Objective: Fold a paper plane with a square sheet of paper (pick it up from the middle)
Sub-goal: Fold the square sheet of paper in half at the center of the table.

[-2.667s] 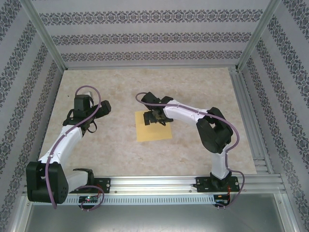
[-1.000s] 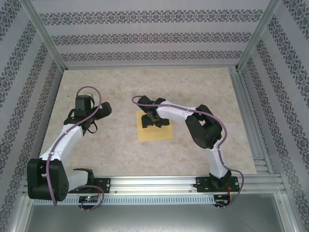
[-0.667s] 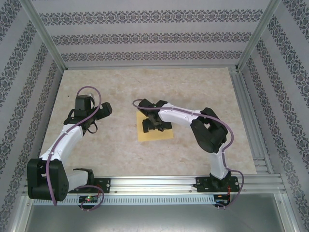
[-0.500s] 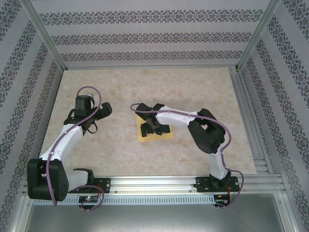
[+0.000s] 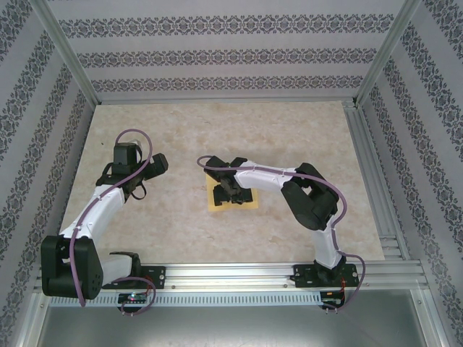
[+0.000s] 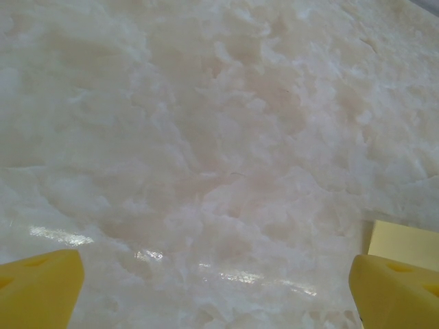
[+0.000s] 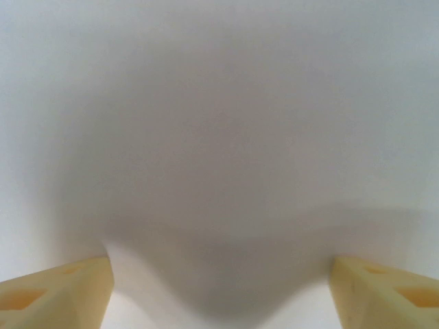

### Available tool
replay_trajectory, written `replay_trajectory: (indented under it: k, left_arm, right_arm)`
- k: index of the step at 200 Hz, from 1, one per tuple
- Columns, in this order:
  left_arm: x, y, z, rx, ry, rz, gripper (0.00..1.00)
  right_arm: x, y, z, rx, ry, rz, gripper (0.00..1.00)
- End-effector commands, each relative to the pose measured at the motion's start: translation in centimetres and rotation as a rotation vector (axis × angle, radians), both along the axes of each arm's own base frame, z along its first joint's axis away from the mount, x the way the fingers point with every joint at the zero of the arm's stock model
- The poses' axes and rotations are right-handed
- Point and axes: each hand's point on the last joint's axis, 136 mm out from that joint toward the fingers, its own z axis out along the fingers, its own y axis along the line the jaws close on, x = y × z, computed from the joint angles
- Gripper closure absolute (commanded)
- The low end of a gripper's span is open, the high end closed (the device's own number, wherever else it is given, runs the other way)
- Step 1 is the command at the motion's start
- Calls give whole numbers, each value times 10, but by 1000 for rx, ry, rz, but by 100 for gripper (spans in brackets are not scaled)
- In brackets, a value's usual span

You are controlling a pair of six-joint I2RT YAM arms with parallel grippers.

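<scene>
The square sheet of paper (image 5: 216,205) lies flat on the table, yellow-orange, just left of centre. My right gripper (image 5: 230,189) is pressed down on its middle and covers much of it. In the right wrist view the sheet (image 7: 219,137) looks pale grey, and a soft hump of it rises between the wide-apart yellow fingertips (image 7: 62,291) of the right gripper (image 7: 223,291). My left gripper (image 5: 139,186) hovers open over bare table to the left, its fingers (image 6: 41,288) far apart around nothing (image 6: 218,301). A corner of the sheet (image 6: 405,243) shows at that view's right edge. The paper plane is out of view.
The marble-patterned tabletop (image 5: 181,130) is walled in by patterned panels and metal rails (image 5: 376,181). Bare table lies around the sheet on all sides.
The right arm drew back a little and lowered its gripper onto the sheet's middle. Its jaws have begun to narrow. The left arm has not moved.
</scene>
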Motion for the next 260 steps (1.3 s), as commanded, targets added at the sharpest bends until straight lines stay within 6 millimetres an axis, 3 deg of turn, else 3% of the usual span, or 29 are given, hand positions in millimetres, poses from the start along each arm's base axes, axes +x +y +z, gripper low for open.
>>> replay_trajectory:
  k: [1, 20, 37, 93, 134, 195, 226, 260]
  left_arm:
    - [0, -5, 3, -19, 8, -12, 0]
    - [0, -5, 5, -19, 5, -12, 0]
    - [0, -5, 5, -18, 5, -11, 0]
    - [-1, -5, 4, -16, 11, -9, 0]
    - [-1, -6, 2, -25, 16, -12, 0]
    - [0, -13, 1, -51, 23, -38, 0]
    - [0, -17, 0, -69, 25, -53, 0]
    - [-2, -21, -1, -89, 26, -72, 0]
  right_arm:
    - [10, -9, 16, -29, -31, 2, 11]
    - [27, -4, 41, -9, -97, 3, 8]
    - [41, -3, 48, 8, -126, -11, 6]
    - [68, -1, 25, -25, -103, -27, 2]
    - [70, 1, 5, -42, -67, -18, 5]
    - [49, -8, -33, -65, 21, -32, 17]
    - [48, -8, -33, -44, 26, -39, 29]
    - [57, 0, -11, 11, -26, -39, 34]
